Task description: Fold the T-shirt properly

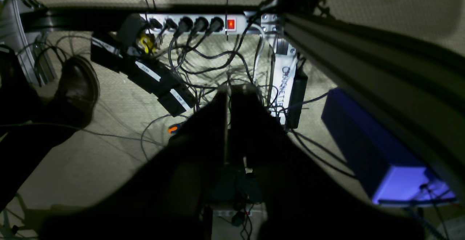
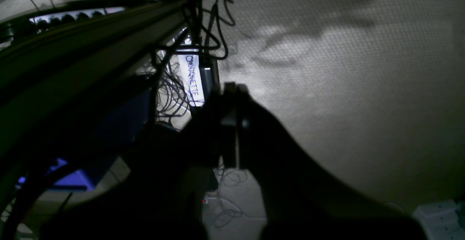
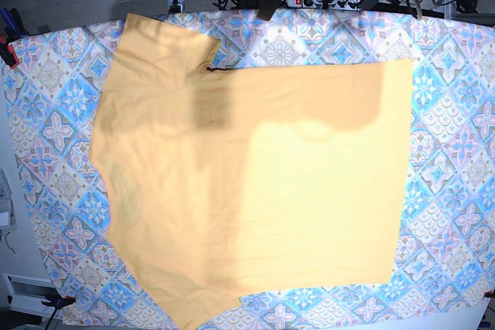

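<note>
Hanging in shadow below the table, left gripper (image 1: 229,91) and right gripper (image 2: 232,89) are clenched, empty.

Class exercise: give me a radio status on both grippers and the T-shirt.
Left gripper shut, empty. Right gripper shut, empty. T-shirt spread on tablecloth, untouched. Nothing on it.

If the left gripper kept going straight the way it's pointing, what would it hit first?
Probably the tangle of cables on the floor, just short of the power strip. The shut left gripper aims down there, off the table; depth is hard to judge.
</note>
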Robot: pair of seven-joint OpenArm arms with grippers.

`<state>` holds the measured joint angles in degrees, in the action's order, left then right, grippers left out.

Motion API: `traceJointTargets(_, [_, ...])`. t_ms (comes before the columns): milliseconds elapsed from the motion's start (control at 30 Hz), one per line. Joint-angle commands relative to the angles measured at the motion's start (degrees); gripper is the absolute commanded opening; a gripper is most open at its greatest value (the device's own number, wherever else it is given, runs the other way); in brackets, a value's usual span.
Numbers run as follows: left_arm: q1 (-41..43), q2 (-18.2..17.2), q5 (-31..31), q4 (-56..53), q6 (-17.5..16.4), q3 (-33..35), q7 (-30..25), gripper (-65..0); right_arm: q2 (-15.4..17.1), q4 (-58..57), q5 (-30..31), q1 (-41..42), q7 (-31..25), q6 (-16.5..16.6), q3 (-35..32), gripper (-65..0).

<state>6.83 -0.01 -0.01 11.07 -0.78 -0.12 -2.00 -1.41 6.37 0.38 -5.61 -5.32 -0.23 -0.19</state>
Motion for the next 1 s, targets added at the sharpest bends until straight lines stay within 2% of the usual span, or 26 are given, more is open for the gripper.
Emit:
traceJointTargets(0, [0.07,0.05,-0.03,0.31,0.20,0.08,-0.51,-64.4,0.14,0.00,0.10,-0.33,-0.35,0.10,0.14,-64.2])
traceJointTargets(267, [1.39,-0.30,-0.03,0.40,0.20,0.08,-0.59,-64.4,0.14,0.09,0.01,-2.44,-0.61,0.10,0.14,-64.2])
traceJointTargets(533, [3.68,-1.62,0.05,0.40,0.20,0.25,-0.59,-64.6,0.31,0.09,0.01,-5.87,-3.16,0.10,0.14,-64.2])
traceJointTargets(967, [9.21,-4.25,0.67,1.98,0.20,0.43,-2.09,-65.0,4.27,8.97,0.01,-14.04,-3.07,0.10,0.05,-64.2])
